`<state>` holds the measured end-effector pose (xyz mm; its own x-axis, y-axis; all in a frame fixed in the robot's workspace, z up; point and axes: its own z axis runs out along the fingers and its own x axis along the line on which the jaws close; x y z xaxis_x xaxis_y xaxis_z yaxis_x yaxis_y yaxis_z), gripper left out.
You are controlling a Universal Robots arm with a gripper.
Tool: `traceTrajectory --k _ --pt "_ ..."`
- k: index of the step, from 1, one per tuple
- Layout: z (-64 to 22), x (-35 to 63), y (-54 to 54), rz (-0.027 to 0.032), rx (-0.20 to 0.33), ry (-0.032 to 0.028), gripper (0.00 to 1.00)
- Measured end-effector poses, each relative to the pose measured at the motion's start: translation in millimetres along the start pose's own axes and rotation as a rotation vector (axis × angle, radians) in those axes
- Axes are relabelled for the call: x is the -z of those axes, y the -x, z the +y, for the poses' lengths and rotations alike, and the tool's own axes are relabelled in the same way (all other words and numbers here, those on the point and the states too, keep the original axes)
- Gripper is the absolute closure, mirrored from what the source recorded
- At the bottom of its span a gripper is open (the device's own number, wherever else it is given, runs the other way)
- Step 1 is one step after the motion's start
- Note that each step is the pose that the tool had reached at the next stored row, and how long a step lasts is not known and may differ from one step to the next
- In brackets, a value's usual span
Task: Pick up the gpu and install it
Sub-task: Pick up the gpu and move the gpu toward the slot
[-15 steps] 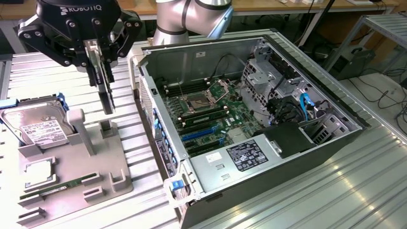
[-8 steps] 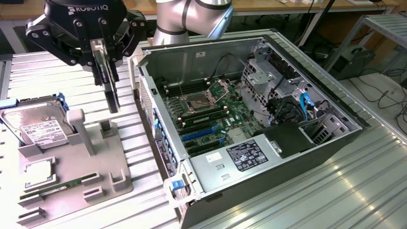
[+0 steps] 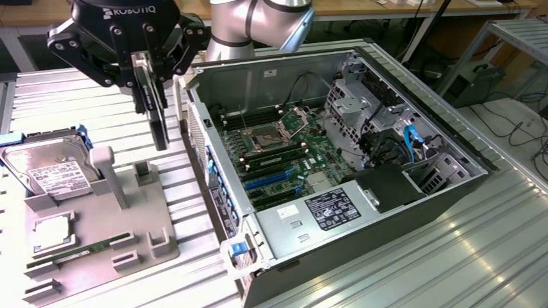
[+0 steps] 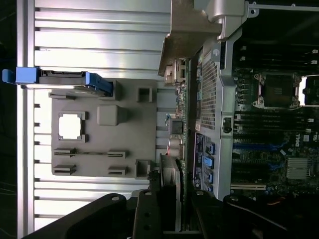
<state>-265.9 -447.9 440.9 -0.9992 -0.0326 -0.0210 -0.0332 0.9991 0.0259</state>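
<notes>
Exterior view: the pincer [image 3: 147, 77] is pinching the gpu [image 3: 158, 125] by its upper edge. The card is hanging edge-on below the fingers, clear of the grey tray [image 3: 102, 218] underneath. Just beside the pincer, toward the exterior view's right, the open case [image 3: 256, 77] is lying with its motherboard [image 3: 291, 154] facing up. Seen from the wrist, the gpu [image 4: 175, 174] is stretching away from the pincer, between tray and case.

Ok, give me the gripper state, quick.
Gripper: closed on the gpu, which hangs on edge beside the open computer case.
</notes>
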Motion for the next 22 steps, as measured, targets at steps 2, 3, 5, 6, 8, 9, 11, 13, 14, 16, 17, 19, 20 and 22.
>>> traceTrajectory --k 2,3,5,6,8,9,11,13,14,16,17,19,20,22 --pt "-0.1 -0.1 2.2 -0.0001 0.000 0.0001 0.72" --pt "-0.1 -0.1 3.3 -0.0001 0.000 0.0001 0.72" --pt "-0.2 -0.1 5.4 0.0000 0.000 0.0000 0.72" --pt "-0.2 -0.2 6.6 -0.0001 0.000 0.0001 0.72" --pt "-0.3 -0.2 8.8 0.0000 0.000 0.0000 0.72" --pt "-0.4 -0.2 9.9 0.0000 0.000 0.0001 0.72" --pt "-0.4 -0.3 12.5 -0.0001 0.000 0.0001 0.72" --pt "-0.5 -0.4 15.1 -0.0001 0.000 0.0001 0.72" --pt "-0.5 -0.4 16.1 0.0000 0.000 0.0000 0.72" --pt "-0.6 -0.4 18.4 0.0000 0.000 0.0001 0.72" --pt "-0.7 -0.4 19.4 0.0000 0.000 0.0001 0.72" --pt "-0.7 -0.5 21.7 0.0000 0.000 0.0000 0.72" --pt "-0.8 -0.5 22.8 0.0000 0.000 0.0000 0.72" --pt "-0.8 -0.5 25.0 0.0000 0.000 0.0000 0.72"
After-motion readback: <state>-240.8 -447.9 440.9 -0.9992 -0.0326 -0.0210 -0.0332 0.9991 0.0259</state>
